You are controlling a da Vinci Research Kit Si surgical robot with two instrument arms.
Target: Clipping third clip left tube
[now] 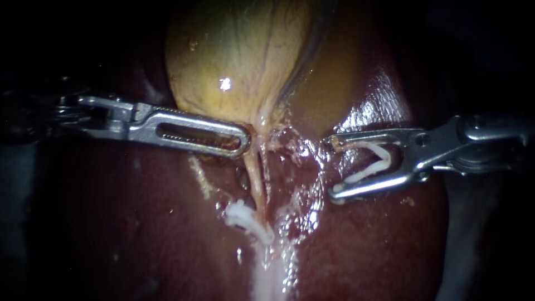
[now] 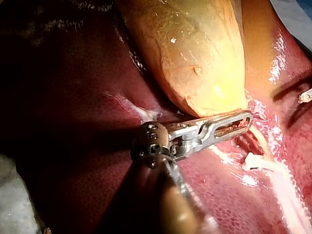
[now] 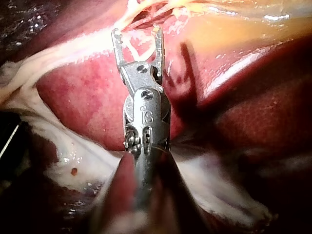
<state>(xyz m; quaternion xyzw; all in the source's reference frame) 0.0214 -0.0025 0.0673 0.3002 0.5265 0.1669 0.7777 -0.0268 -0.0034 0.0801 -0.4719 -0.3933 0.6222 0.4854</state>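
The gallbladder point(image 1: 234, 56) lies on the dark liver point(image 1: 139, 223), narrowing at its lower edge into a pale tube point(image 1: 255, 178) that runs down over the liver's surface. My left instrument point(image 1: 243, 140) comes in level, its slotted jaws clenched together on the gallbladder at that lower edge, just beside the tube's start. A placed clip point(image 1: 245, 217) already sits across the tube further down. My right instrument point(image 1: 334, 167) stands apart from the tube, its jaws spread wide and cradling a white clip point(image 1: 379, 161) that touches both of them.
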